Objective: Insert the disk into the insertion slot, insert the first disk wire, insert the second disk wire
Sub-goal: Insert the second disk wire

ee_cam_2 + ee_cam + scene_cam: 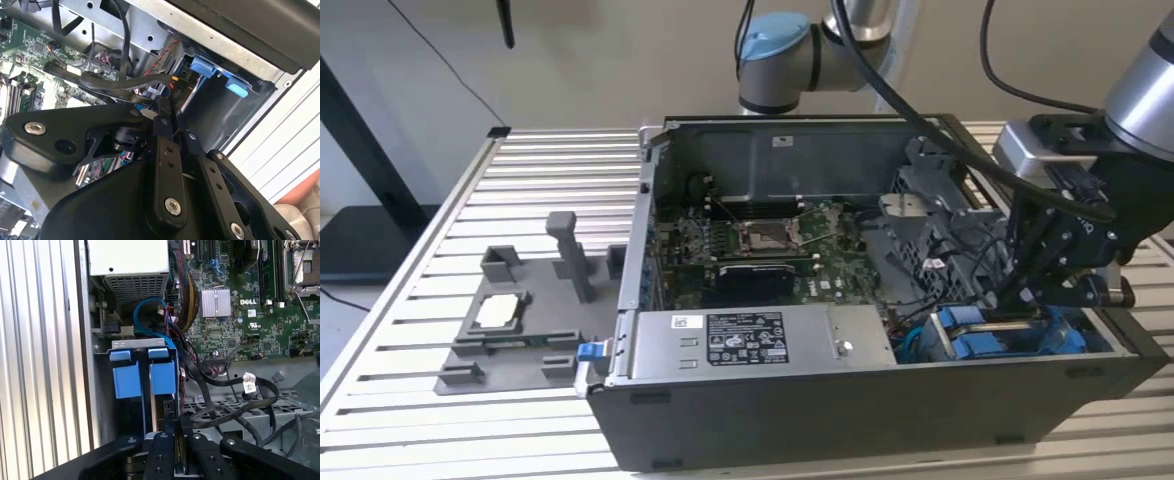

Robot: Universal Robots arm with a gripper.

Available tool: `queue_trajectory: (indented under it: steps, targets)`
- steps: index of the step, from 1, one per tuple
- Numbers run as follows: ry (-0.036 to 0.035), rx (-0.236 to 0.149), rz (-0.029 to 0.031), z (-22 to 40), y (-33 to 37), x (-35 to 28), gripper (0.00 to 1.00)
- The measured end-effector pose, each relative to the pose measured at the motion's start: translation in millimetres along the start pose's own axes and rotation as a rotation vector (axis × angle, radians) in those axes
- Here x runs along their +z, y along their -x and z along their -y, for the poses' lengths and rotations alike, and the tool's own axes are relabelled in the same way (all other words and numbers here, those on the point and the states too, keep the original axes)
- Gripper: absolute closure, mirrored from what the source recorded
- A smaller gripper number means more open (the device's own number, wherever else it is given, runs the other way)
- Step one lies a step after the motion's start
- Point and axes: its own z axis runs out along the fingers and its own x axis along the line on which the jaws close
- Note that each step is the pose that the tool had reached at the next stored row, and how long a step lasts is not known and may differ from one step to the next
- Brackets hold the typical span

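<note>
A white label (747, 337) with tiny black print sits on the silver power box (841, 340). White letters (249, 302) stand on the green board (235, 325). A small printed tag (248, 385) hangs on a black wire (220, 382).

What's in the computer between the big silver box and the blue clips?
In the first wrist view, looped blue cables lie between the silver power supply and the insertion slot's blue clips.
</note>
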Motion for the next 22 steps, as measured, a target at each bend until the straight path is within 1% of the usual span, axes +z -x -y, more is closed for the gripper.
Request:
queue_trajectory:
  steps: [9,22]
  targets:
    - [0.0002,-0.001,0.0,0.2,-0.5,6.0,0.84]
    - [0.0001,-0.003,0.0,0.3,-0.6,6.3,0.84]
